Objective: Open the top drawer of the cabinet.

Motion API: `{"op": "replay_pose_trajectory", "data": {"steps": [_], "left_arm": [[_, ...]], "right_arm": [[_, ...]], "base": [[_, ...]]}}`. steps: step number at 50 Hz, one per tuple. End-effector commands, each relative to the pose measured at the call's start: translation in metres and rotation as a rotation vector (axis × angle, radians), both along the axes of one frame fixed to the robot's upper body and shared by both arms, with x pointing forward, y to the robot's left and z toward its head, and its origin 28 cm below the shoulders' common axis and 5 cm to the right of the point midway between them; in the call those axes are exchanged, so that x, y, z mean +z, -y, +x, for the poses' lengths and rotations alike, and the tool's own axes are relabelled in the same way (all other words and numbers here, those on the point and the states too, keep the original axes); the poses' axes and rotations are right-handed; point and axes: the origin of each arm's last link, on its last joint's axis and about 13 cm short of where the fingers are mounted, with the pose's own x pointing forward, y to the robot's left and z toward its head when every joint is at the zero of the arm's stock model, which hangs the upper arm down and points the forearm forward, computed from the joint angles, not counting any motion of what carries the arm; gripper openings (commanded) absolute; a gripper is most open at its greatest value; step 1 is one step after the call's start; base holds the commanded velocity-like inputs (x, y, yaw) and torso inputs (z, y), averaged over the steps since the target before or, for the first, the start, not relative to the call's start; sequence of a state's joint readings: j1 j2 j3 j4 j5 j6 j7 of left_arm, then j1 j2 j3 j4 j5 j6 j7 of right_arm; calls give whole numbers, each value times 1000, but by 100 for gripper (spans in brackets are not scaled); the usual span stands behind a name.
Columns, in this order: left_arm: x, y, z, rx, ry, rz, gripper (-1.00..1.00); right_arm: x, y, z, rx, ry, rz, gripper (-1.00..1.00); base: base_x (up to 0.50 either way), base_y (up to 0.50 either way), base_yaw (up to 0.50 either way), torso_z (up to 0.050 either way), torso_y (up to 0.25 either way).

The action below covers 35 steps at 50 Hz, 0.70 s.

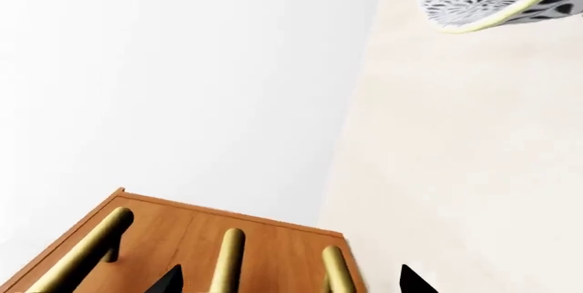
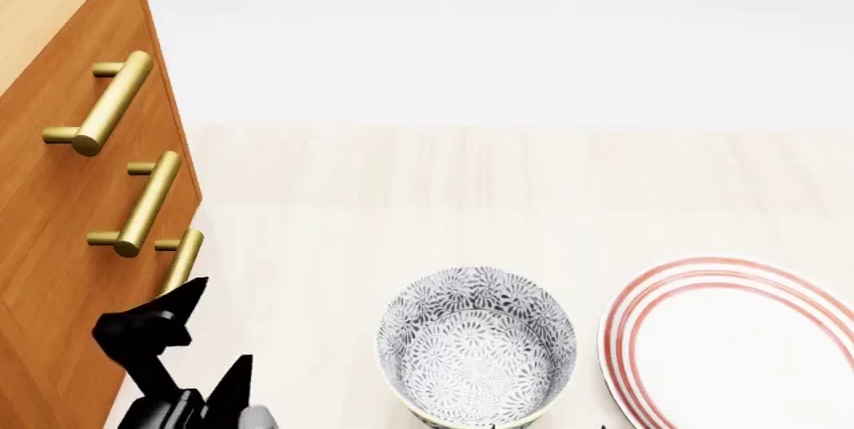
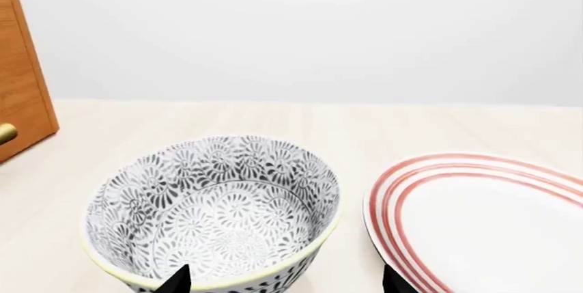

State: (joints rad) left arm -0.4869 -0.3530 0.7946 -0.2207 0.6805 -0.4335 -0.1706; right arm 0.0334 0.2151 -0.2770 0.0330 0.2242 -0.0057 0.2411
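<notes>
The cabinet fills the left edge of the head view, orange-brown wood with three stacked drawers, all flush and shut. The top drawer carries a brass bar handle. My left gripper hangs open low down, just in front of the lowest handle, touching nothing. In the left wrist view the cabinet front shows all three handles; the top one lies off to one side of the open left gripper. My right gripper is open, well away from the cabinet.
A grey patterned bowl stands on the pale surface right of the cabinet, its near rim between my right fingers. A white plate with red rings lies further right. A white wall is behind.
</notes>
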Motion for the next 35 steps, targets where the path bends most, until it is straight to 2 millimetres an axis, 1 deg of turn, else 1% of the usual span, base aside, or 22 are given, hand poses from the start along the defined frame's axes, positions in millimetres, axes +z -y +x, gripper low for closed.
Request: {"op": "replay_pose_trajectory", "data": {"steps": [1, 16, 27, 35], "left_arm": [[16, -6, 7, 20, 23, 103, 100], [26, -8, 4, 21, 30, 176, 100], [39, -14, 6, 37, 48, 200, 100], [53, -17, 8, 46, 68, 200, 100]], "right_arm": [[2, 0, 2, -1, 7, 7, 100], [1, -1, 1, 1, -1, 9, 100], [-1, -1, 1, 4, -6, 11, 100], [-1, -1, 1, 6, -9, 12, 100]], "base": [[0, 0, 0, 0, 0], [0, 0, 0, 0, 0], [0, 0, 0, 0, 0], [0, 0, 0, 0, 0]]}}
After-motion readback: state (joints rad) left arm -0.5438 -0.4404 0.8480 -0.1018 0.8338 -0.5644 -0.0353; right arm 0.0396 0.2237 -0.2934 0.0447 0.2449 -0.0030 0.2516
